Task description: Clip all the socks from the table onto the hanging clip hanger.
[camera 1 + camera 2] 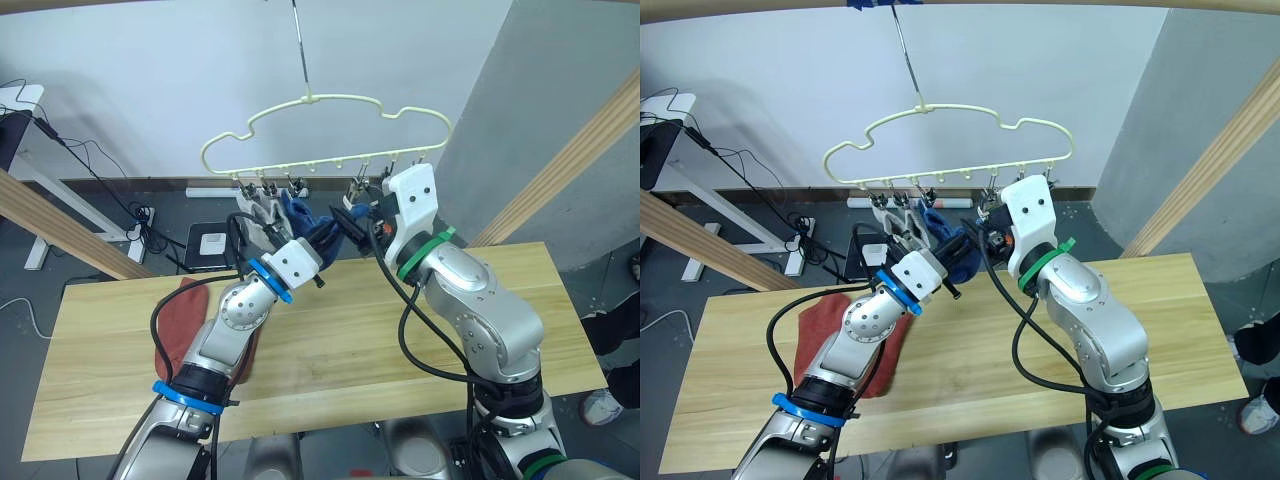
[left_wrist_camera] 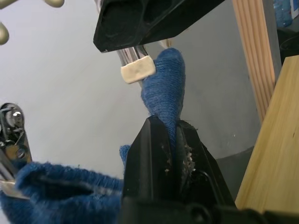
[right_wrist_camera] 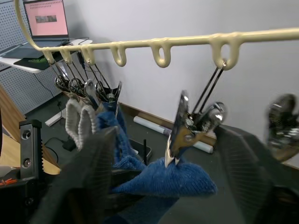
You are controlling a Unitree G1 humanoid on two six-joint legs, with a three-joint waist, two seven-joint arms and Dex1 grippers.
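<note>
Left eye view first, going from left to right. On the left part of the table lies a rust-red sock, flat on the wood, partly under the left arm. A second rust-red sock may be with it, but I cannot tell.

Above the far edge of the table hangs the clip hanger, cream-yellow with a wavy top and a thin metal hook. Small metal clips dangle along its bottom bar. On the left clips hang two light grey socks and, next to them, a blue sock.

The left gripper is lifted up under the hanger. In the left wrist view its two black fingers are pressed tight on a second blue sock, and the sock pokes up between them. The top of that sock touches a metal clip with a pale tip. In the right wrist view the clip's tip sits right on the blue sock's top edge. I cannot tell if the clip is really biting it.

The right gripper is just beside the left one, reaching up at the same clip. In the right wrist view its two dark fingers stand wide apart, one on each side of the clip and the blue sock, and they hold nothing.

The right side of the table is bare wood.
</note>
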